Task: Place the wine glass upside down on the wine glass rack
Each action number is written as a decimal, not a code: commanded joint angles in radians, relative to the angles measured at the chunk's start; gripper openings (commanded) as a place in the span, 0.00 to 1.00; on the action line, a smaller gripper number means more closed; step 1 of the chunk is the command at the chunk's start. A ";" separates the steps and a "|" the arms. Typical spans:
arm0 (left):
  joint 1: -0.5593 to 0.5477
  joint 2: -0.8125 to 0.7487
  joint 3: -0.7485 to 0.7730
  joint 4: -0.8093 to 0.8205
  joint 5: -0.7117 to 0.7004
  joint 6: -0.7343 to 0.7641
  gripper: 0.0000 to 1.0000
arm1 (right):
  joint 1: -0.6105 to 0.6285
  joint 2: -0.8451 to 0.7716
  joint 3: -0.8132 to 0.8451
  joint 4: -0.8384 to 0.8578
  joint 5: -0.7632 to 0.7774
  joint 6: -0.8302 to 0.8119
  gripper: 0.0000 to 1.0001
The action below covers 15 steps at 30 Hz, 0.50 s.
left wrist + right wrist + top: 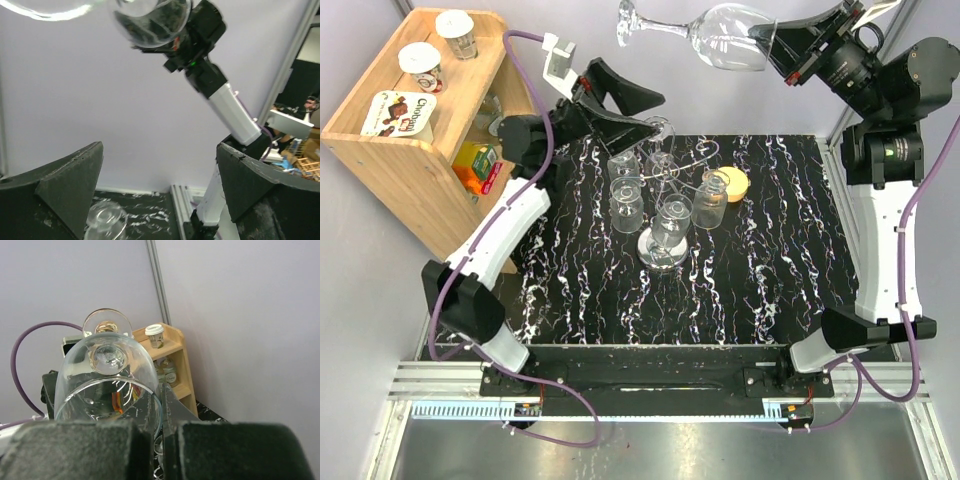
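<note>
**A:** Glass [725, 35] on the rack [650, 255] yet?

**B:** No. Your right fingers [772, 40] pinch its rim, high above the bench [770, 260], lying sideways. Your left fingers [640, 98] gape empty. Inverting and hanging remain.

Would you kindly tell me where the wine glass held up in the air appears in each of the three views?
Top external: the wine glass is at top centre, lying sideways.
Left wrist: the wine glass is at the top edge, left of centre.
Right wrist: the wine glass fills the left-centre, foot away from the camera.
Shared landmark: the right gripper, pinching its rim.
</note>
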 commanded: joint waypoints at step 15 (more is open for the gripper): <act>-0.046 0.180 0.165 0.294 -0.184 -0.155 0.99 | 0.063 -0.007 -0.061 0.160 -0.023 0.076 0.00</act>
